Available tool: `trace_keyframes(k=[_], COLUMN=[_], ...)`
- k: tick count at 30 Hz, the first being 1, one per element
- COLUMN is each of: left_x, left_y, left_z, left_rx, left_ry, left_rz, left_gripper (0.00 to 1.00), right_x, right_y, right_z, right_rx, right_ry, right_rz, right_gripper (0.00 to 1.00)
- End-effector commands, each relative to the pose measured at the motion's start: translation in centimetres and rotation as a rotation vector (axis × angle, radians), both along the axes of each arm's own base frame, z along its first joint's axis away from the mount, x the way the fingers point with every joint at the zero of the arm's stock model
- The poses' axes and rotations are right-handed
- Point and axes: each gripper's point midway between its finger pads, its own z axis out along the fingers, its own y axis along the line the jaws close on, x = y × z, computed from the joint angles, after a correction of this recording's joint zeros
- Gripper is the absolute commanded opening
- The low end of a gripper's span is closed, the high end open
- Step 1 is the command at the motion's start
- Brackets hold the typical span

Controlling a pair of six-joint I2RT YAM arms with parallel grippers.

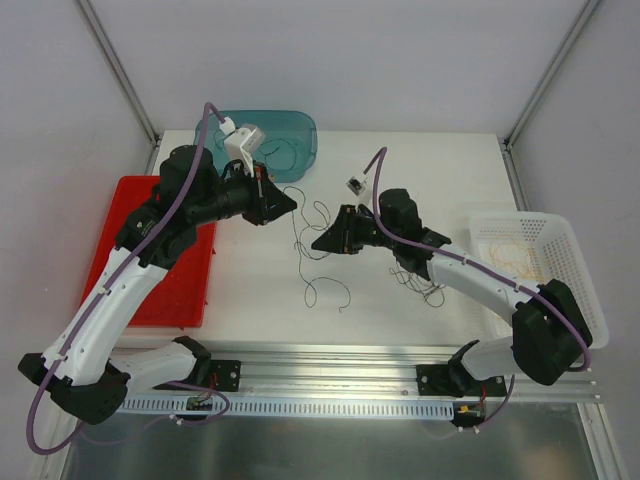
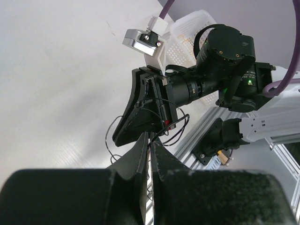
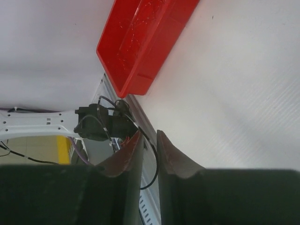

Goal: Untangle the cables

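Note:
Thin black cables (image 1: 312,272) lie in loose loops on the white table between my two grippers. My left gripper (image 1: 290,204) hangs well above the table, shut on a black cable (image 2: 110,131) that comes out at its fingertips (image 2: 144,140). My right gripper (image 1: 318,243) faces it from the right, a short way off. In the right wrist view its jaws stand a narrow gap apart (image 3: 149,134), and a black cable (image 3: 154,161) curves through that gap without being pinched. A second small dark tangle (image 1: 425,287) lies under the right forearm.
A red tray (image 1: 175,270) sits at the left edge. A teal bin (image 1: 295,135) holding thin wires stands at the back. A white basket (image 1: 565,255) with yellow wires is at the right. A small camera is mounted on the right gripper.

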Motion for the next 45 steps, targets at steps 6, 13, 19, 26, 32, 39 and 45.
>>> trace_keyframes(k=[6,13,19,26,32,39,45], left_x=[1.4,3.6,5.5,10.3,13.6,16.5,18.6], left_y=[3.2,11.0,14.6,18.1,18.0,14.9,14.1], left_z=[2.9,2.3,2.3,1.8,4.5,5.1,6.3], left_rx=[0.033,0.202,0.21,0.163,0.085,0.052,0.05], left_ry=[-0.179,-0.211,-0.152,-0.03,-0.034,-0.06,-0.097], left_rz=[0.178,0.574,0.756,0.956,0.978,0.835,0.804], left_gripper=[0.0,0.0,0.0,0.0,0.0,0.0,0.0], right_x=[1.0,2.7,2.1,0.9,0.1,-0.3,-0.7], right_y=[-3.7,-12.3,-16.1,-17.6,-17.0,-13.5,-13.4], right_z=[-2.6,-6.4,-7.7,-10.2,-10.0,-3.3,0.8], right_rx=[-0.117,-0.382,-0.55,-0.633,-0.597,-0.377,-0.34], right_ry=[-0.015,-0.009,-0.041,0.002,0.023,-0.024,-0.103], right_rz=[-0.087,-0.278,-0.31,-0.313,-0.276,-0.182,-0.159], right_gripper=[0.01,0.01,0.01,0.01,0.01,0.41,0.75])
